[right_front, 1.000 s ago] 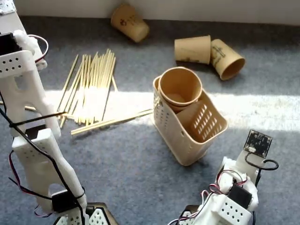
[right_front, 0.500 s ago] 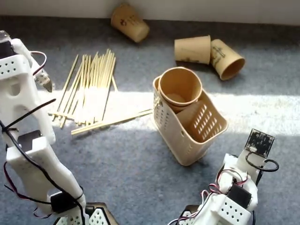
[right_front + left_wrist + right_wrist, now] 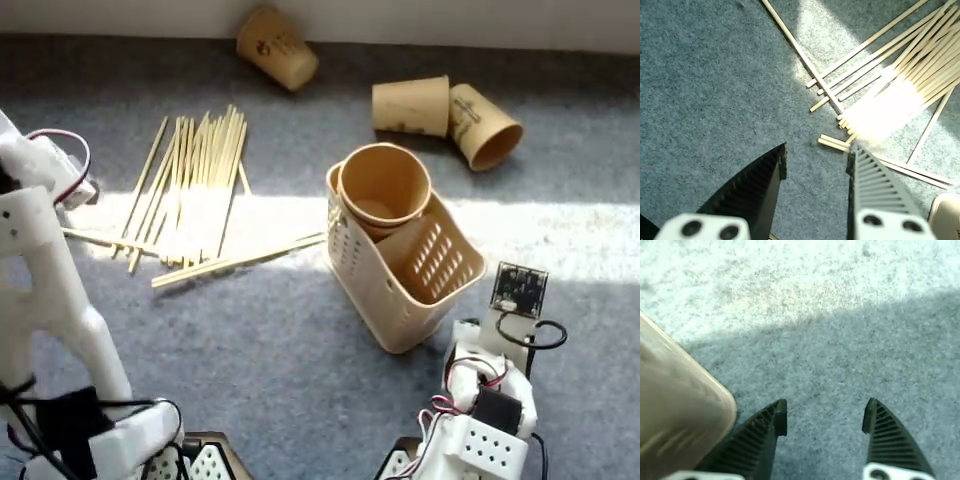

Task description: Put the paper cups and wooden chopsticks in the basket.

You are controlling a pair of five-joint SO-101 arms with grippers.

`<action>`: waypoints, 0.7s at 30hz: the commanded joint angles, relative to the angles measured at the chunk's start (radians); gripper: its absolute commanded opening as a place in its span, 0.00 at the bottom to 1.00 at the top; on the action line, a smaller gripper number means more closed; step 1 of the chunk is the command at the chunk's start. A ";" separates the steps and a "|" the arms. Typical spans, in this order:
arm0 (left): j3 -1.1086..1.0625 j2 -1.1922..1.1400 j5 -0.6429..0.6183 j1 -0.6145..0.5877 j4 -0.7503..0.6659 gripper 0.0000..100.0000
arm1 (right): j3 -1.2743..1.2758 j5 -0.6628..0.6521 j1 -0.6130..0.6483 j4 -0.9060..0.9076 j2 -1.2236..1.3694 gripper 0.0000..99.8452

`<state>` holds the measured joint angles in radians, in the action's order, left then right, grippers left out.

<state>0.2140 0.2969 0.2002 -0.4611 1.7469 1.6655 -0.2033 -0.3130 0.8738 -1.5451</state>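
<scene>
Hovering over the carpet (image 3: 705, 75), the left gripper (image 3: 817, 150) and the right gripper (image 3: 826, 407) are both open and empty.
The basket (image 3: 365, 285), already holding nested cups (image 3: 384, 185), stands just beside the right gripper, so a careless swing could tip it. Three loose cups (image 3: 411, 105) lie on their sides well beyond that gripper and may roll when touched. The chopsticks (image 3: 900, 75) lie flat just ahead of the left gripper; thin and crossed, they could slip or scatter. The grey carpet carries a band of sunlight (image 3: 560, 240), and a pale wall (image 3: 450, 15) closes the far side.
</scene>
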 commanded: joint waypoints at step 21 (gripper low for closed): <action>-1.408 1.451 0.173 0.107 -0.437 0.22 | -0.288 -0.003 0.028 0.114 -0.001 0.25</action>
<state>-1.1439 1.7346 0.3629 -0.3460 1.3587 1.5305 -0.2033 -0.3038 0.9045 -1.5436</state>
